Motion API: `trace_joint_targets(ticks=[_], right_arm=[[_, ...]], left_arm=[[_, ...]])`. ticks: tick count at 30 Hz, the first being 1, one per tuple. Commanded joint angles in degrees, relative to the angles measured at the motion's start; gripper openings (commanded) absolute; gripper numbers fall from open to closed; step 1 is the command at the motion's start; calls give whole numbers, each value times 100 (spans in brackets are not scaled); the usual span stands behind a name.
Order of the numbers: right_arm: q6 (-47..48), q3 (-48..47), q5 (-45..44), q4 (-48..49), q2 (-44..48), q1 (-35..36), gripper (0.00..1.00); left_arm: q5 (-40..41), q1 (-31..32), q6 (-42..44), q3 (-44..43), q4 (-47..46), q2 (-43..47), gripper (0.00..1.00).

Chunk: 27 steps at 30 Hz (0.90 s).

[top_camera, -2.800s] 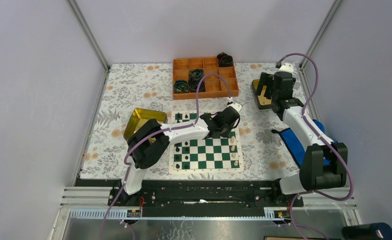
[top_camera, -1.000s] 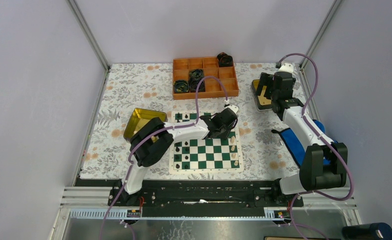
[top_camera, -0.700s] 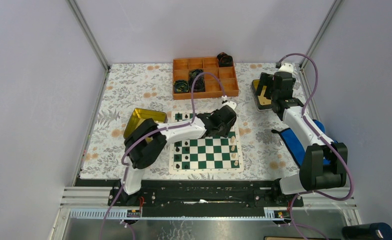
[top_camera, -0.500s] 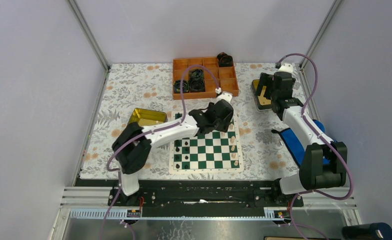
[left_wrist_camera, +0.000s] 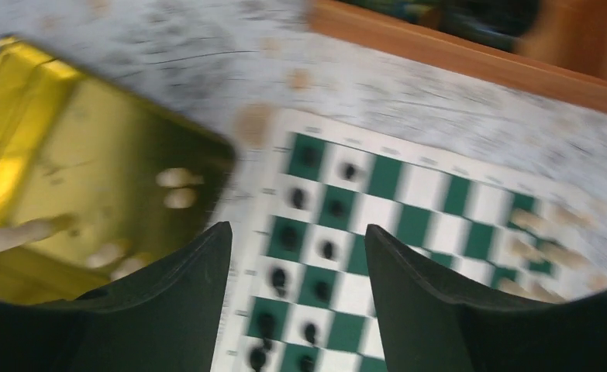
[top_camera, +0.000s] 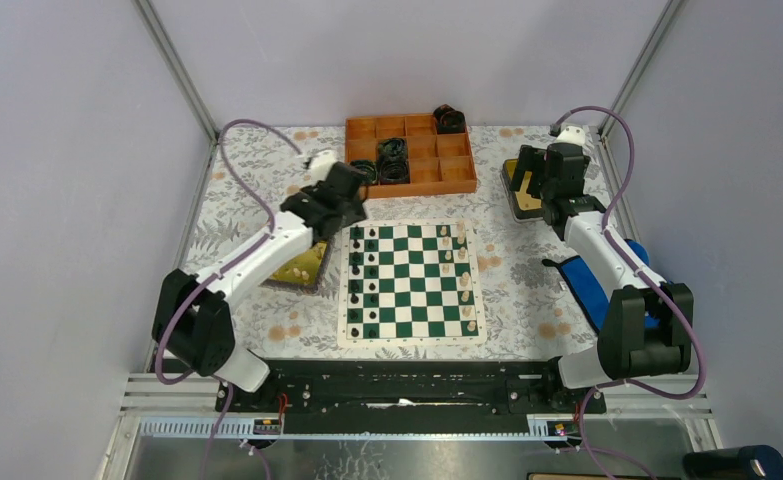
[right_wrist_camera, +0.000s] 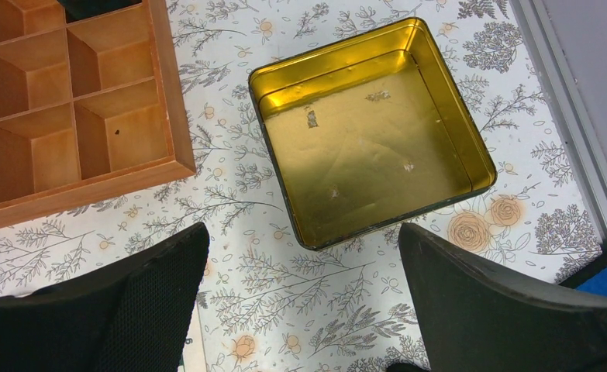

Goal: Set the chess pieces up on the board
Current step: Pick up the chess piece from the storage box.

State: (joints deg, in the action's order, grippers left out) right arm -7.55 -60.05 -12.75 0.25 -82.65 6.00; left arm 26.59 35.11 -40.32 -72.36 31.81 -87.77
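The board [top_camera: 412, 300] sits mid-counter [top_camera: 257, 170]. Black pieces [top_camera: 363, 290] run down its two left files and cream pieces [top_camera: 464, 285] down the right side, though the cream rows look gappy to me.

Big change in the last second: the left arm was stretched over the board's far-right corner, and now it's swung clean across to the far-left corner. My guess is it just dropped off a cream piece and is heading back for another. The yellow tin [left_wrist_camera: 75, 155] just left of the board has a few cream bits [left_wrist_camera: 174, 186] in it, so the job's not done.

Left hand [left_wrist_camera: 292, 310]: fingers well apart, but they're closing now during the swing. Nothing is between them and they touch nothing. It's hovering over the board's left edge beside that tin (wrist view is blurry).

Further back, the right hand [right_wrist_camera: 301, 232] hasn't budged. Its fingers are spread wide and holding nothing, and it hangs above a second tin [right_wrist_camera: 370, 132] past the board's far-right corner.
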Motion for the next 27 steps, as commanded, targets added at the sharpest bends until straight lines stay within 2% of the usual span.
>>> trace_joint_targets(ticks=[1, 5, 10, 18, 27], right_arm=[[-51, -259, 32, 78, -5, 35, 100], [-69, -264, 80, 72, -27, 33, 100], [-80, -240, 105, 87, -31, 33, 100], [-78, -217, 105, 113, -39, 33, 100], [-71, -243, 92, 124, -134, 28, 100]], left_arm=[[-15, -904, -617, 600, 423, 300, 70], [-213, -1642, -591, 876, 412, 304, 68], [-369, -2091, -459, 1066, 323, 75, 63], [-813, -2237, -304, 1161, -55, -317, 56], [-1164, -2237, -189, 1082, -296, -634, 53]])
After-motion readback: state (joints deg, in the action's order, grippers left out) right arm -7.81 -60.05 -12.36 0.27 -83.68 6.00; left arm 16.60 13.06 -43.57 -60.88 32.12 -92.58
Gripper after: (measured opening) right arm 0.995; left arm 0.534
